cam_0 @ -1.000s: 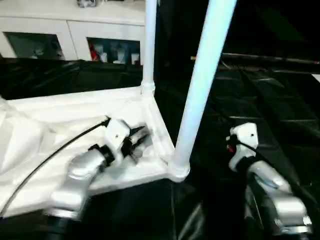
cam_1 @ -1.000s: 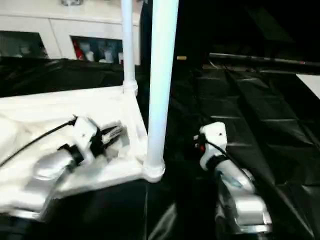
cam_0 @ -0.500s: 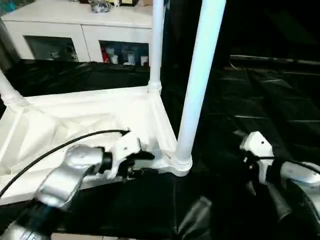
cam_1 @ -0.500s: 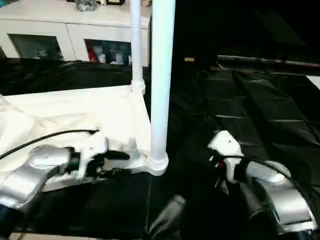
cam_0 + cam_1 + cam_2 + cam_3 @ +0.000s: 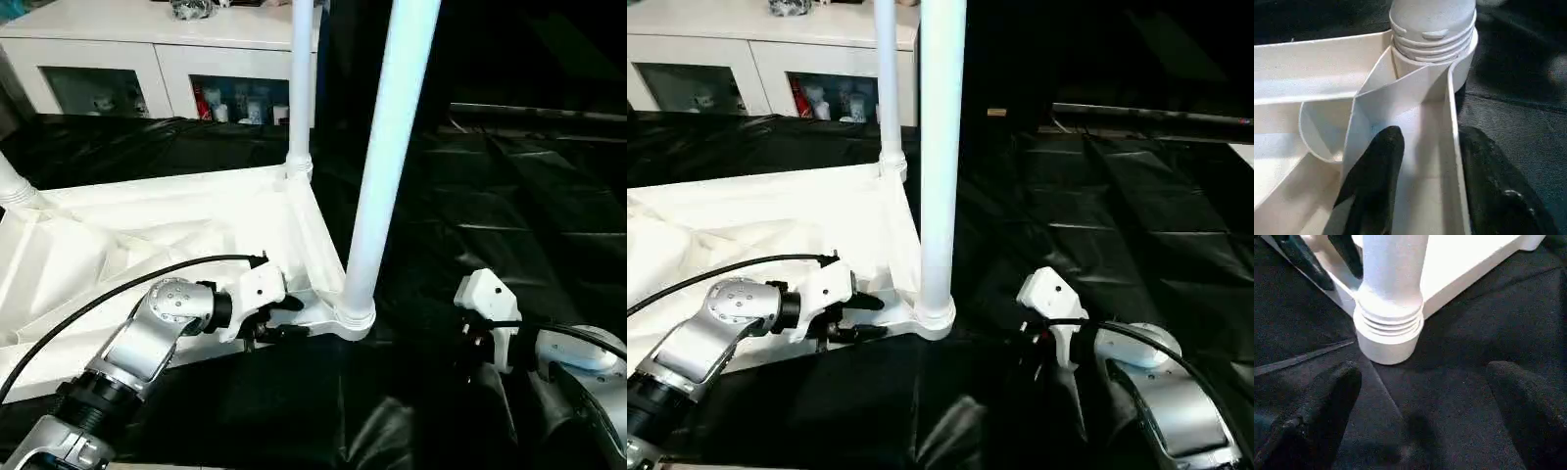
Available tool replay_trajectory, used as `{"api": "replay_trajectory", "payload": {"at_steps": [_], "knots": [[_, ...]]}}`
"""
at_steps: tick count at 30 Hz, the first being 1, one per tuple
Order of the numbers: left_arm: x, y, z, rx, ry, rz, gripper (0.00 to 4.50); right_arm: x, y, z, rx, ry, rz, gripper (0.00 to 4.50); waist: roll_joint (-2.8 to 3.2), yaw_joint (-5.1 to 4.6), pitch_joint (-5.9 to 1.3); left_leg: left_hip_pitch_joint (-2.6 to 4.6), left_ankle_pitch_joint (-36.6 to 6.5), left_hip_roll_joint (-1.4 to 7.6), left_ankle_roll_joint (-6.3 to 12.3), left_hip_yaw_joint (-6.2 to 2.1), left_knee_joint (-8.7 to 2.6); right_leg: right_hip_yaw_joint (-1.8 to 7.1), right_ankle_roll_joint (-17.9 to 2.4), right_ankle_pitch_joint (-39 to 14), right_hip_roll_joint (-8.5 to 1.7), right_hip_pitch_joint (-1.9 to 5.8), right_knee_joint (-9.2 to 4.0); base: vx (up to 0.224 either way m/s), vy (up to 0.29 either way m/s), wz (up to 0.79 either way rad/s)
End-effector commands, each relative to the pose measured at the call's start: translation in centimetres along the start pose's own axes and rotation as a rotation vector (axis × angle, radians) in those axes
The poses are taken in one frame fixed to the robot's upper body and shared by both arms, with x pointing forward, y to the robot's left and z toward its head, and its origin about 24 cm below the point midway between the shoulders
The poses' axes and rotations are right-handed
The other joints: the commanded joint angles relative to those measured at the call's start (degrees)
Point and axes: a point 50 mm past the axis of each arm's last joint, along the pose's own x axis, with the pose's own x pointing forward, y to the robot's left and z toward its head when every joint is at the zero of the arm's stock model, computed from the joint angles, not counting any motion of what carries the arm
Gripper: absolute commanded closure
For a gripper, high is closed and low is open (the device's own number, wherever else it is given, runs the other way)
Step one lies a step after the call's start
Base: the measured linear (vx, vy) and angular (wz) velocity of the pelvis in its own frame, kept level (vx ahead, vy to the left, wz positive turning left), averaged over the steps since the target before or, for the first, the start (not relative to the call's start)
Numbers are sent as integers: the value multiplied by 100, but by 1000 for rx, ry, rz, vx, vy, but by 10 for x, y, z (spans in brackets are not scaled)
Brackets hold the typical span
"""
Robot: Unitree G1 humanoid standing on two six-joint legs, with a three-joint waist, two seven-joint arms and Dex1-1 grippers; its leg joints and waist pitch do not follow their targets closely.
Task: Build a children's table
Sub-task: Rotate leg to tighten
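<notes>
Left claw [image 5: 279, 318] astride tabletop rim [image 5: 1452, 112]

The right gripper [image 5: 1422, 411] has its two black fingers spread wide, one fingertip [image 5: 1334, 387] near seven o'clock and the other toward four o'clock, with bare black table cover [image 5: 1459, 342] between them. Beyond, near eleven o'clock, a white leg [image 5: 1393, 269] stands in the ribbed corner socket [image 5: 1387, 330] of the upturned table top [image 5: 1469, 259]. At ten o'clock, the left gripper's dark fingers [image 5: 1303, 259] straddle the top's rim.
</notes>
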Motion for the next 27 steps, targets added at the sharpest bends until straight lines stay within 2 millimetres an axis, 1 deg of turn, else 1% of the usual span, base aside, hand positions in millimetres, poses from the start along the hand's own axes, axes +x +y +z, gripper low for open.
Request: {"api": "replay_trajectory", "payload": {"at_steps": [1,3,6,8,9,10,12,14,15,16,17,18,20,21,22,23,24,25,26,27], "knots": [[-5,2,-10,-20,43,23,275,2,2,3,-13,-2,2,0,-55,-4,-223,30,-1276,455,96,-208,-555,339,-1166,-1557,-565,136,-607,0,0,0],[-6,1,-10,-37,36,3,289,5,3,4,-18,-2,11,0,-54,2,-226,26,-1214,454,101,-209,-557,347,-1120,-1587,-574,130,-613,0,0,0],[-7,2,-9,-51,35,-14,319,7,0,6,-28,-6,11,0,-57,4,-229,19,-1092,453,126,-204,-556,345,-1132,-1478,-569,125,-604,0,0,0],[-7,3,-9,-54,37,-19,328,8,-1,7,-30,-8,10,0,-60,6,-244,10,-964,451,155,-201,-550,344,-1175,-1272,-567,136,-581,0,0,0],[-8,3,-9,-61,42,-30,331,10,-2,8,-34,-9,11,0,-51,6,-252,12,-874,455,181,-198,-550,339,-1214,-1085,-555,130,-561,0,0,0],[-9,3,-9,-65,43,-36,331,11,-2,8,-36,-9,13,0,-57,6,-252,12,-848,453,192,-192,-546,338,-1239,-1006,-552,129,-553,0,0,0],[-10,3,-9,-76,46,-36,367,12,-2,9,-41,-11,13,0,-52,8,-259,0,-750,449,234,-188,-537,335,-1322,-776,-558,144,-530,0,0,0],[-11,5,-9,-91,36,-21,370,15,-3,10,-43,-14,14,0,-90,9,-257,-2,-735,449,257,-180,-536,331,-1360,-749,-563,150,-531,0,0,0],[-12,6,-10,-101,34,-16,380,16,-3,10,-43,-15,14,0,-81,13,-250,0,-754,447,266,-179,-540,328,-1355,-821,-558,142,-539,0,0,0],[-13,7,-12,-99,52,-11,395,18,-3,10,-44,-15,23,0,-93,10,-246,0,-797,449,258,-179,-544,328,-1338,-922,-561,141,-548,0,0,0],[-13,7,-12,-99,52,-11,395,18,-3,10,-44,-15,23,0,-84,11,-243,1,-811,451,251,-185,-548,327,-1328,-973,-564,141,-548,0,0,0],[-14,6,-13,-104,59,-6,406,18,-2,11,-36,-21,35,0,-161,0,-227,-10,-853,458,246,-188,-560,331,-1267,-1147,-570,144,-553,0,0,0],[-14,6,-12,-109,54,-7,413,19,-2,12,-21,-31,50,0,-171,-3,-230,2,-865,462,239,-177,-558,337,-1238,-1231,-574,132,-568,0,0,0],[-13,5,-12,-105,58,-15,423,20,-2,11,-16,-31,56,0,-131,2,-220,12,-904,469,216,-186,-563,337,-1245,-1299,-583,117,-574,0,0,0],[-12,3,-11,-99,59,-24,437,20,-2,10,-13,-28,69,0,-114,-10,-213,12,-952,474,179,-193,-578,335,-1230,-1338,-570,112,-575,0,0,0],[-12,3,-11,-99,59,-24,446,20,-2,10,-13,-28,69,0,-124,-13,-213,18,-982,475,166,-189,-577,337,-1232,-1336,-570,108,-581,0,0,0],[-11,3,-8,-99,31,-26,450,23,-2,11,12,-53,75,0,-107,-9,-217,14,-982,473,159,-193,-577,345,-1255,-1253,-576,114,-570,0,0,0],[-10,3,-7,-96,26,-29,450,23,-3,11,21,-59,73,0,-106,-10,-218,7,-971,468,158,-188,-574,345,-1284,-1185,-576,115,-572,0,0,0],[-8,2,-3,-79,12,-40,450,24,-6,12,44,-84,64,0,-46,6,-228,15,-933,468,153,-195,-570,350,-1321,-1062,-583,116,-558,0,0,0],[-7,2,-1,-68,7,-47,450,24,-7,12,52,-96,59,0,-46,6,-228,15,-933,468,153,-195,-570,350,-1321,-1062,-583,116,-558,0,0,0]]}}
